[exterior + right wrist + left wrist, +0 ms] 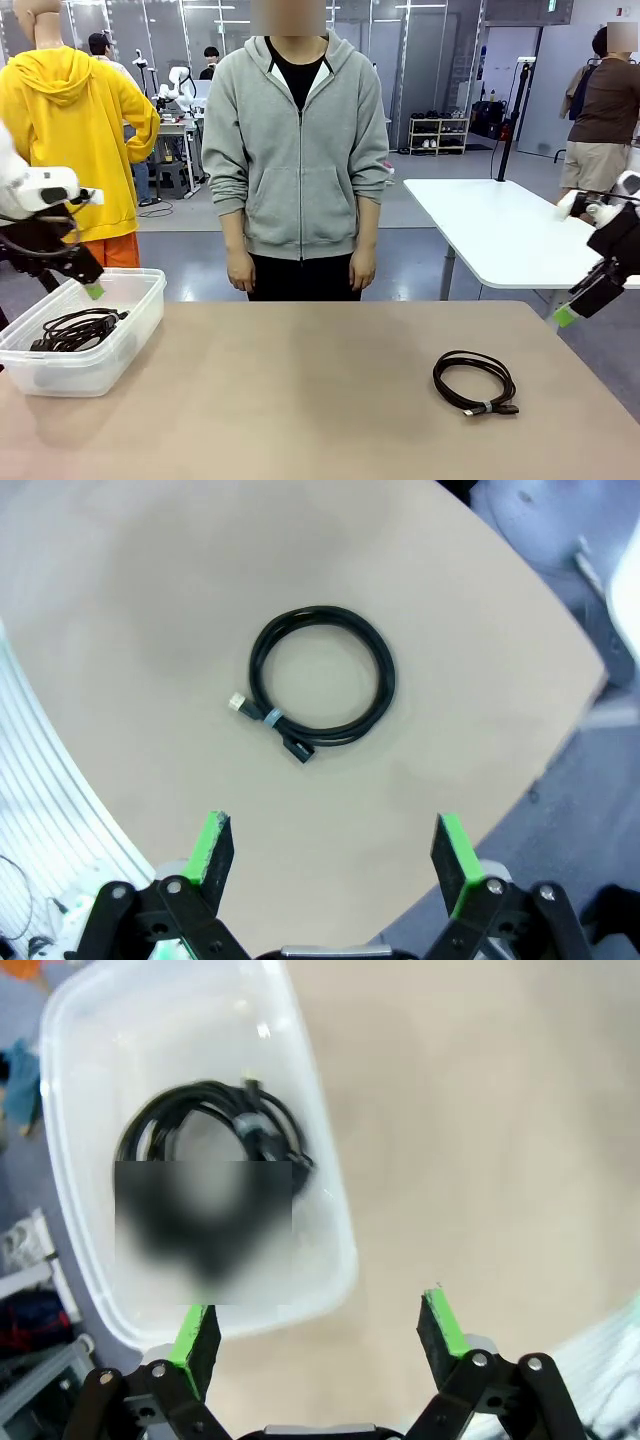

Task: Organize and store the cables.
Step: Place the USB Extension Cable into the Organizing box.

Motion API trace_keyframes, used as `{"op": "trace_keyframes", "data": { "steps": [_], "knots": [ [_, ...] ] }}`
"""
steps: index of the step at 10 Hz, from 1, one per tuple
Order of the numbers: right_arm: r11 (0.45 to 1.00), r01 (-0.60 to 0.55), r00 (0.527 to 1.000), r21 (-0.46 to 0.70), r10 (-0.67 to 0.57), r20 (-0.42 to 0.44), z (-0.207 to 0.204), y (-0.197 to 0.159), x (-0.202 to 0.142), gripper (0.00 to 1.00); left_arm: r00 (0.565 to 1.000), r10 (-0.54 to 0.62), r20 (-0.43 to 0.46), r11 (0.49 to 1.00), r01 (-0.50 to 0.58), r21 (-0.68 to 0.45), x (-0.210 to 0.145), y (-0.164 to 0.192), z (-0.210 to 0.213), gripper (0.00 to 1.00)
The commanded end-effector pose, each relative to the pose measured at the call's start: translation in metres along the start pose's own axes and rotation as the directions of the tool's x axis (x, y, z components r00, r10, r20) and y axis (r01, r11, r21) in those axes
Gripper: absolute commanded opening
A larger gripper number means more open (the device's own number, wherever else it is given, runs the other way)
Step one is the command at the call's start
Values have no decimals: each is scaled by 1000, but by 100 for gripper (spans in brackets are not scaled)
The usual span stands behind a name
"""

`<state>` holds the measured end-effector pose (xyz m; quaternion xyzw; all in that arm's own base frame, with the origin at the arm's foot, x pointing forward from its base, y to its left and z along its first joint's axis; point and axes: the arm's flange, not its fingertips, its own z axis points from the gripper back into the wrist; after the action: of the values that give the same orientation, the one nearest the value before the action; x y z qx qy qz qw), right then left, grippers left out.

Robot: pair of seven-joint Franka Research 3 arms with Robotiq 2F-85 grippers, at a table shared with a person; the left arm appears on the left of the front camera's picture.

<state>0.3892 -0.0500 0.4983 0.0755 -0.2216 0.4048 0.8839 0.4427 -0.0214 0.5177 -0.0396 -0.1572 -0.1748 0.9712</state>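
One coiled black cable (476,382) lies flat on the tan table at the right, and it sits centred below the camera in the right wrist view (320,684). More coiled black cables (78,329) rest inside the clear plastic bin (128,325) at the table's left; the left wrist view looks down on them (225,1130). My left gripper (92,290) hangs open above the bin's near end, empty (318,1337). My right gripper (566,316) hovers open off the table's right edge, high above the lone cable, empty (335,860).
A person in a grey hoodie (300,150) stands at the far side of the table, hands down at the sides. A white table (500,225) stands behind at the right. The tan tabletop between bin and lone cable is bare.
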Motion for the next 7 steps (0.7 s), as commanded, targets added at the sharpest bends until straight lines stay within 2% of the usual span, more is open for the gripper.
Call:
{"op": "trace_keyframes", "data": {
  "steps": [1, 3, 4, 5, 6, 7],
  "knots": [
    [957, -288, 958, 14, 288, 12, -15, 13, 20, 100, 993, -110, -33, 976, 101, -195, -48, 5, 39, 100],
    [892, -448, 894, 63, 448, 14, -39, 23, 34, 100, 982, -187, 20, 959, 187, -213, -83, -10, 61, 100],
    [832, -545, 838, 100, 546, 26, -53, 35, 38, 100, 982, -191, 10, 962, 189, -199, -96, -15, 64, 100],
    [783, -612, 790, 111, 612, 29, -67, 44, 41, 100, 978, -208, 17, 958, 207, -196, -99, -16, 66, 100],
    [745, -653, 751, 141, 661, -15, -75, 57, 44, 100, 984, -174, 19, 962, 174, -210, -86, -13, 66, 100],
    [832, -542, 838, 118, 546, -6, -53, 48, 45, 100, 984, -174, 19, 962, 174, -210, -86, -13, 66, 100]
  ]
}}
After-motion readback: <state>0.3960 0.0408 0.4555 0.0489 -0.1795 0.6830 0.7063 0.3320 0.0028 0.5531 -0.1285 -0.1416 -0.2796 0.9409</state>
